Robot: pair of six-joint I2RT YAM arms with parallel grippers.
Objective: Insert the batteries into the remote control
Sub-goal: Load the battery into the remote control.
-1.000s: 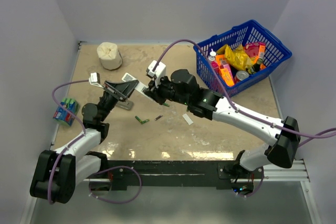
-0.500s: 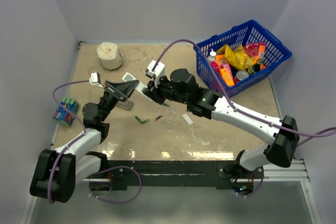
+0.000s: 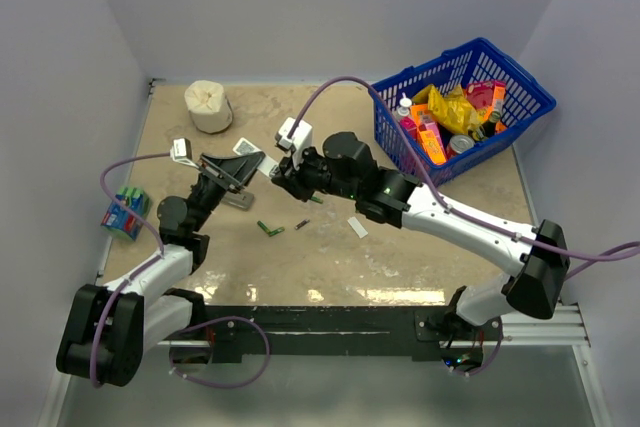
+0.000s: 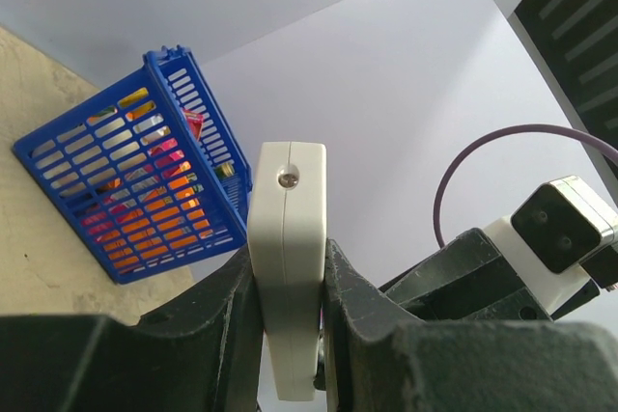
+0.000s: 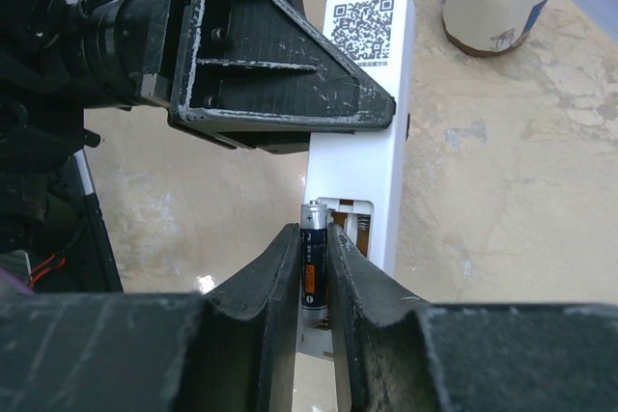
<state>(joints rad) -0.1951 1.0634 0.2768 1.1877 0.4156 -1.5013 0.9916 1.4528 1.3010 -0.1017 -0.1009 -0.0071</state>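
White plastic remote control (image 4: 287, 267) clamped in left fingers (image 4: 224, 335); dark cylindrical battery (image 5: 311, 272) between right fingers (image 5: 273, 301), grip unclear.

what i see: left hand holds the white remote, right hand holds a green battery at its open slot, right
Wrong colour: the right wrist view shows the right hand holding a dark battery, not green. The rest stands.

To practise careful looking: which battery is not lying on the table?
The dark battery between the right gripper's jaws, at the remote control's open compartment. The green battery and others lie on the table.
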